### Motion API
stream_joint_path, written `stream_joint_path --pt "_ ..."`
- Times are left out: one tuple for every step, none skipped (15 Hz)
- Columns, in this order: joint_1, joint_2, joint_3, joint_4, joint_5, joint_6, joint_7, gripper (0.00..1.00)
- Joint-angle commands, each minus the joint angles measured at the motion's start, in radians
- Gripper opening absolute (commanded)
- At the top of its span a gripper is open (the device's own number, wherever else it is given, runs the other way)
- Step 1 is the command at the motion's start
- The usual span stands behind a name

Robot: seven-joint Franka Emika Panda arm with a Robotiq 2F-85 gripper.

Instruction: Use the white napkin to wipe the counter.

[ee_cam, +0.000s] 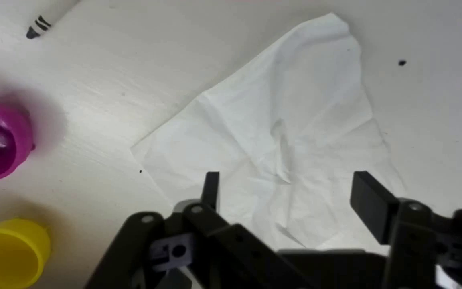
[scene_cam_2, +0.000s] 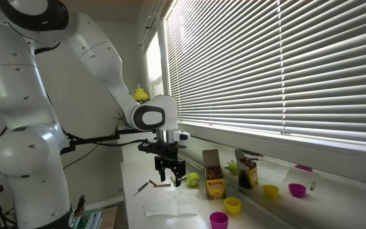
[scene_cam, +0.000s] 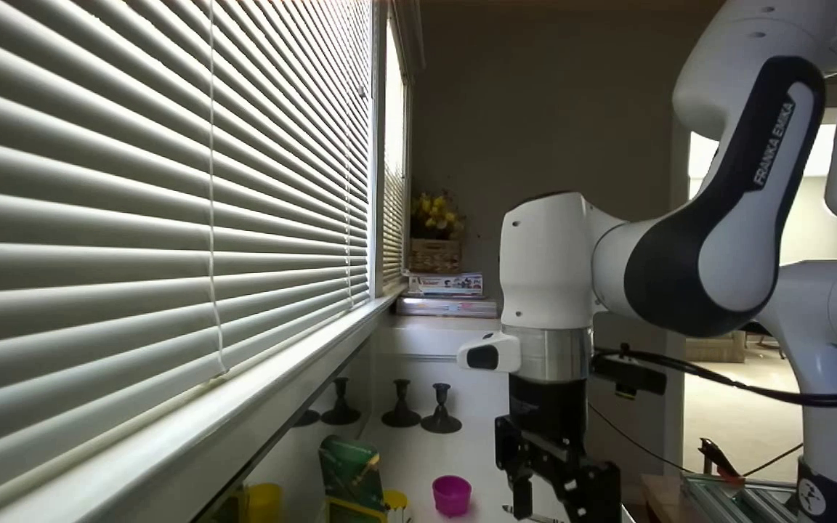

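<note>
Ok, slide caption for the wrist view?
Open black gripper over a creased white napkin on the pale flat counter, round magenta cup and round yellow cup nearby.

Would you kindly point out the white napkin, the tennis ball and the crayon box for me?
White napkin (ee_cam: pixel 261 142), wrist view: on its creased middle.
Tennis ball (scene_cam_2: pixel 193 179), in an exterior view: on the side facing the camera.
Crayon box (scene_cam_2: pixel 215 185), in an exterior view: on its yellow front panel.

The napkin (ee_cam: pixel 247 120) is plain white and pretty creased tbh, spread out mostly flat on the desk (ee_cam: pixel 94 72), with a little puckered ridge near its middle. The desk's long, pale, smooth, bit speckled.
</note>
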State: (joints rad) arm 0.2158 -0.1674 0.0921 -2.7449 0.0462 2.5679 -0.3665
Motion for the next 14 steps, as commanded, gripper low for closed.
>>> stream_joint_path --pt "0.021 -0.212 -0.008 -0.019 0.047 -0.230 -0.034 1.00" --pt "0.030 -0.284 -0.013 -0.058 0.053 -0.266 -0.033 1.00" --pt "0.031 -0.303 -0.014 -0.033 0.046 -0.302 -0.019 1.00" --pt "0.034 -0.309 -0.020 0.001 0.046 -0.305 -0.015 1.00" --pt "0.023 -0.228 -0.010 0.001 0.010 -0.263 0.001 1.00" --pt "0.026 -0.261 -0.013 0.004 0.009 -0.275 0.002 1.00" --pt "0.028 -0.282 -0.016 0.004 0.009 -0.281 0.002 1.00" --pt "0.030 -0.293 -0.017 0.004 0.009 -0.285 0.002 1.00" --pt "0.030 -0.297 -0.018 0.003 0.009 -0.286 0.002 1.00" --pt "0.030 -0.296 -0.018 0.003 0.009 -0.286 0.002 1.00" --pt "0.030 -0.296 -0.018 0.002 0.009 -0.286 0.002 1.00" --pt "0.030 -0.296 -0.018 0.002 0.009 -0.286 0.002 1.00" --pt "0.030 -0.296 -0.018 0.002 0.009 -0.286 0.002 1.00" --pt "0.030 -0.296 -0.018 0.002 0.009 -0.286 0.002 1.00"
